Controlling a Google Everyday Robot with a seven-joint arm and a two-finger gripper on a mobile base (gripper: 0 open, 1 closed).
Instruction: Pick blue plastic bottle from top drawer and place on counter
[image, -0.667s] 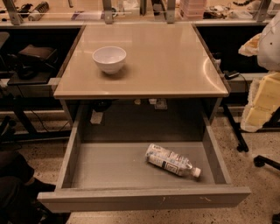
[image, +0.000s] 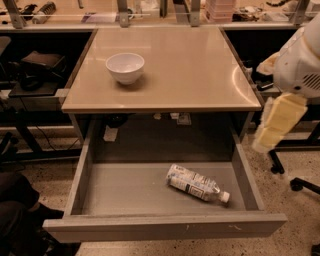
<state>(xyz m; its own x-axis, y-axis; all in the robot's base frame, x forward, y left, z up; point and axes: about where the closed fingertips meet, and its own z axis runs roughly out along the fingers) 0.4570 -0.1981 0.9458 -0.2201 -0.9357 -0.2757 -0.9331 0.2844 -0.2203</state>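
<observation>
The pincer (image: 265, 141) hangs out at the right edge, off the bench's right side and out to the right of the drawer's right wall. It touches nothing and carries nothing. Spread or together? Spread, though it shows as one pale yellow slab angled down and leftward, which reads to me as aiming for the drawer. Its white arm (image: 300, 65) bulks up behind it, well off the bench.

Moving inward, the drawer (image: 165, 227) stands pulled right out, so its whole grey floor is open from above. The bottle (image: 196, 183) lies there on its side, right of centre, with its white cap pointing toward the front-right corner and its body apart from every wall. Lying like that it could roll, so I'd expect a grip across the body rather than along it.

Up top, the bench (image: 200, 75) carries a white bowl (image: 125, 67) at the left. The middle and right look like the sensible landing spot. By my reckoning the pick hasn't begun.
</observation>
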